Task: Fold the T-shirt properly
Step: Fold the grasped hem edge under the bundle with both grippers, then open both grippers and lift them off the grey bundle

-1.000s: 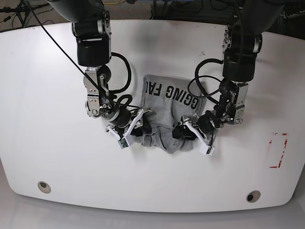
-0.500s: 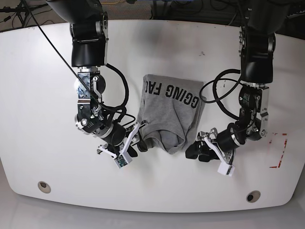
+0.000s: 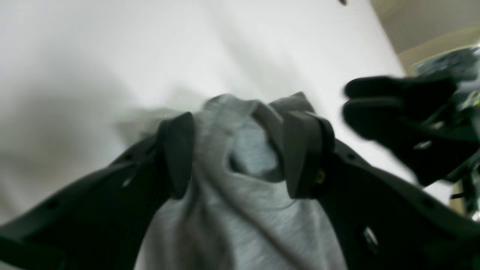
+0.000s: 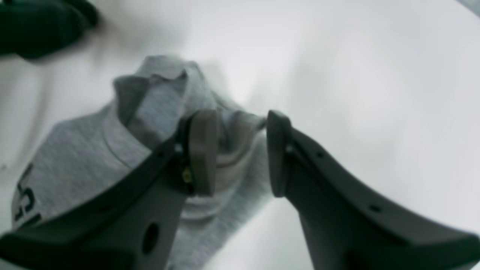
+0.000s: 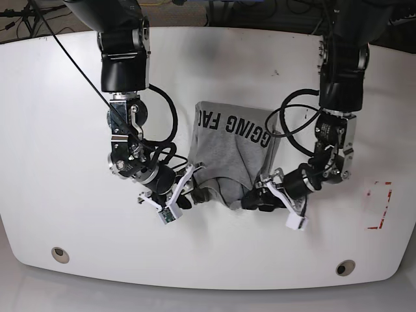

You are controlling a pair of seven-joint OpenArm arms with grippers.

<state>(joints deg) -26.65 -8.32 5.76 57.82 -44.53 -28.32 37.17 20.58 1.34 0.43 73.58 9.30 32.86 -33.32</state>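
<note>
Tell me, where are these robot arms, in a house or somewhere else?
Probably a robot lab or test workshop, not a house. A bare white rounded table holds only a heather-grey cotton T-shirt with black lettering, red tape corner marks sit on the tabletop, and loose black cables trail behind it.

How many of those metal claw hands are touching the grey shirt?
2: the right gripper at the T-shirt's near-left edge, the left gripper at its near-right edge.
</note>
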